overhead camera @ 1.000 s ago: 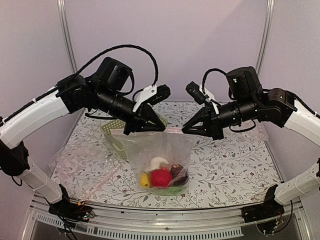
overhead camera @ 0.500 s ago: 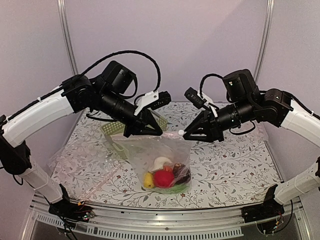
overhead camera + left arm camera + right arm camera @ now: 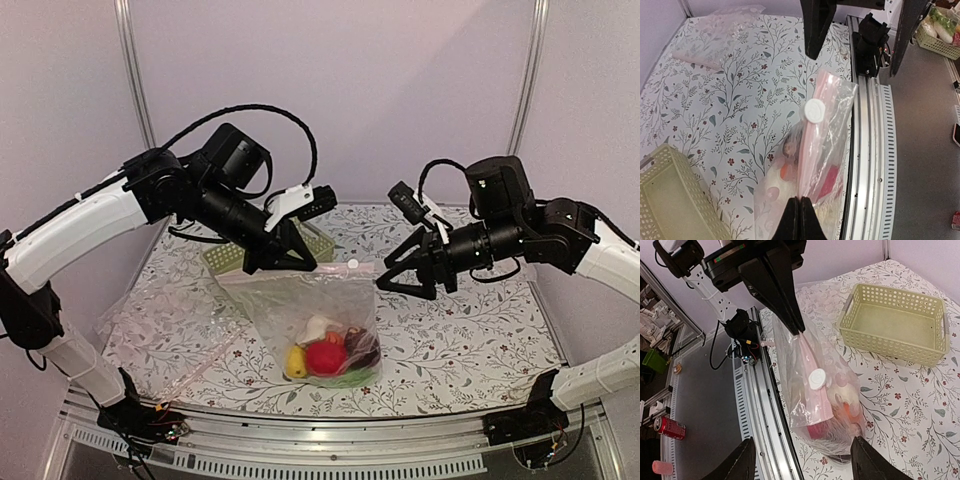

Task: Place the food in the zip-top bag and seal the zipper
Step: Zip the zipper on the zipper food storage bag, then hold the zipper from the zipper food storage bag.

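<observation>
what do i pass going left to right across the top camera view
crumpled spare plastic bag, left gripper, white slider, right gripper. the green basket and zip-top bag overlap the left gripper, so i left them out

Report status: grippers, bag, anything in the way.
Left gripper shut on zipper strip, holding bag up. Right gripper open, off the bag. Food inside, slider near strip's far end. Basket behind, not blocking.
</observation>
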